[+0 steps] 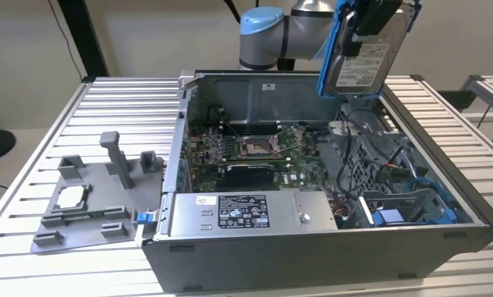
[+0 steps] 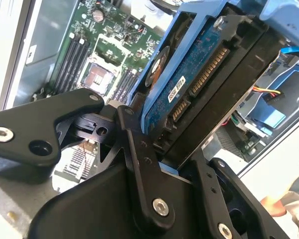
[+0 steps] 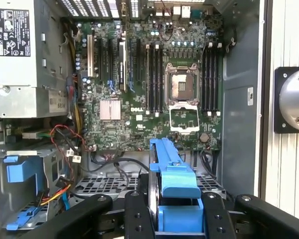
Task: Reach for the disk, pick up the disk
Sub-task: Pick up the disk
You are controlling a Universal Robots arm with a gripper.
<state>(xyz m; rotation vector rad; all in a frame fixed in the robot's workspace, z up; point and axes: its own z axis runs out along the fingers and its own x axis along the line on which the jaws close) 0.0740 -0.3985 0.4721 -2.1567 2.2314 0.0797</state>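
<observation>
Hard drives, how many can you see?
1. The hard drive is held in the gripper, above the open computer case. The blue drive bays in the case may hide more.

An open computer case (image 1: 312, 247) lies on its side on a slatted metal table (image 1: 114, 105). Inside it, a green motherboard (image 1: 246, 154) covers the floor, with an empty processor socket (image 1: 255, 146) near its middle. A silver power supply box (image 1: 250, 213) sits along the case's near wall. Outside the case, toward the exterior view's left, a grey fixture tray (image 1: 85, 207) rests on the table.
</observation>
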